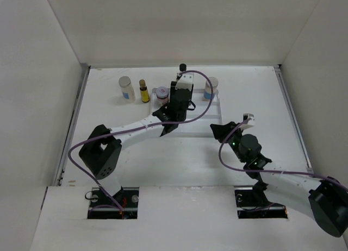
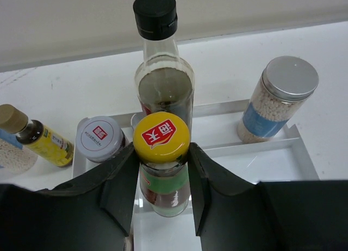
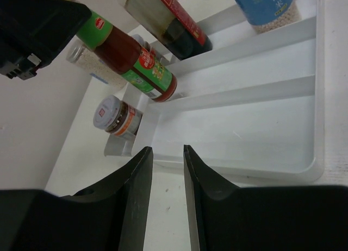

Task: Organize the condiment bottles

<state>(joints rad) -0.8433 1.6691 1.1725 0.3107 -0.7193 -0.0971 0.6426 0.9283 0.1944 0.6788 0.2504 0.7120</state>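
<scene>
Clamping just under the cap, your left gripper [image 2: 162,158] has its fingers pressed to both sides of the yellow-capped bottle [image 2: 161,138] (green label, dark reddish liquid), which stands upright over the left end of the white tray [image 2: 255,153]; whether its base touches the tray floor you cannot tell. Directly behind it rises the tall black-capped bottle [image 2: 163,88]. Just left of your fingers sits a short jar [image 2: 99,138] with a white, red-marked lid, and farther left a small brown bottle [image 2: 41,139]. Well to the right, the silver-lidded jar [image 2: 280,99] stands in the tray's back compartment. Your right gripper [image 3: 168,153] hovers at the tray's near edge, jaws almost together, holding nothing.
</scene>
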